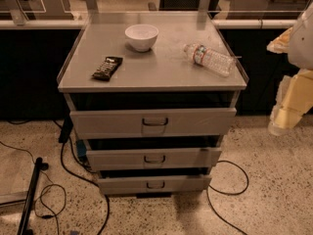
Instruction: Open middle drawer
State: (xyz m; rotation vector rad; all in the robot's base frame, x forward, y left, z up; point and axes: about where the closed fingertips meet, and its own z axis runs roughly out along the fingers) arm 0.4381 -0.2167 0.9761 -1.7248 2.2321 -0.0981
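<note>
A grey metal cabinet (151, 77) stands in the middle of the camera view with three stacked drawers. The middle drawer (112, 159) has a flat grey front of medium height and a small dark loop handle (154, 159) at its centre. A dark gap shows above its front. The taller top drawer (107, 123) is above it and the shorter bottom drawer (122, 184) below it. My gripper (279, 124) hangs at the right edge of the view on the pale arm, well to the right of the cabinet, higher than the cabinet top and touching nothing.
On the cabinet top lie a white bowl (142, 36), a dark snack bar (107, 68) and a clear plastic bottle (210, 58) on its side. Black cables (230, 190) run over the speckled floor on both sides. A dark pole (30, 195) lies at lower left.
</note>
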